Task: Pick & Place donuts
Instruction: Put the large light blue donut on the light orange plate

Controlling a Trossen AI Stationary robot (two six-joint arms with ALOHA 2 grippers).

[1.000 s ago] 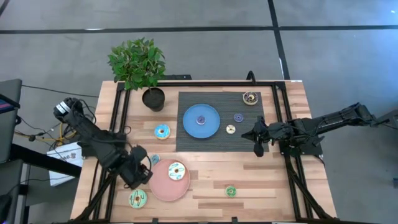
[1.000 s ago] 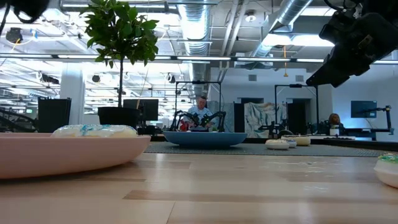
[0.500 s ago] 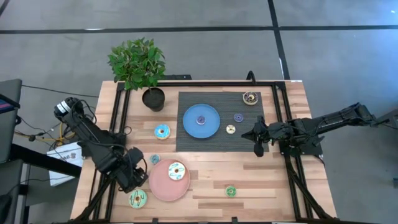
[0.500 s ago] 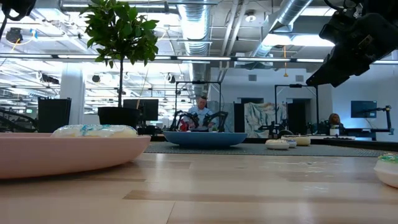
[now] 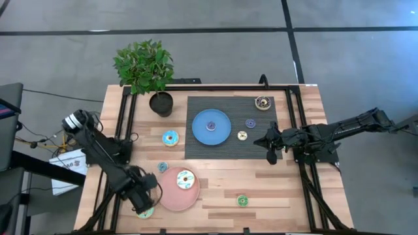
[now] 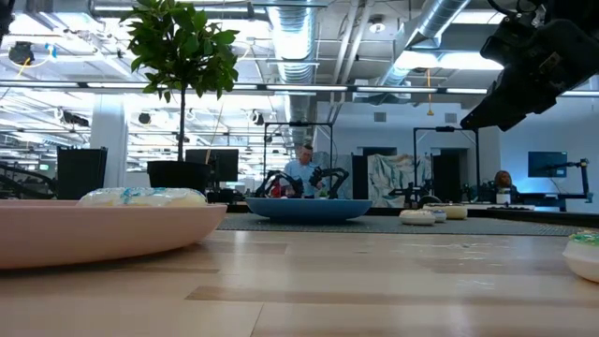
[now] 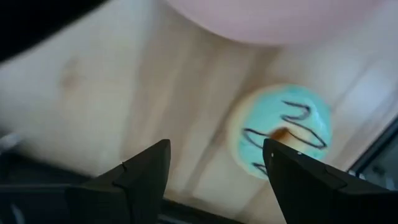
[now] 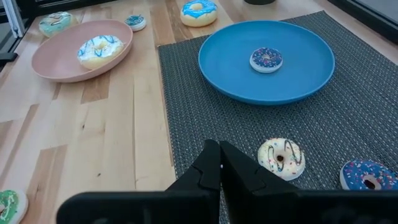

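My left gripper (image 5: 141,197) is open and empty, just above the table near its near left corner. It is right over the green-iced donut (image 5: 146,211), which lies flat on the wood; in the left wrist view this donut (image 7: 281,129) lies off to one finger's side, outside the gap. A white donut (image 5: 185,179) lies on the pink plate (image 5: 168,196). A light blue donut (image 5: 170,138) lies on the wood. The dark brown donut (image 5: 262,102) is on the mat's far right. My right gripper (image 5: 271,155) is shut and empty at the mat's right edge, near the cream mini (image 8: 281,157).
A blue plate (image 5: 221,136) on the dark mat holds a purple mini (image 5: 211,126). A blue mini (image 5: 251,123) lies on the mat, another small blue one (image 5: 162,167) and a green mini (image 5: 242,200) on the wood. A potted plant (image 5: 160,101) stands far left.
My left gripper has gone toward the table's near edge, past the pink plate's left side, to a place over the green donut, which it now partly covers in the high view. My right arm has kept still. No donut has moved.
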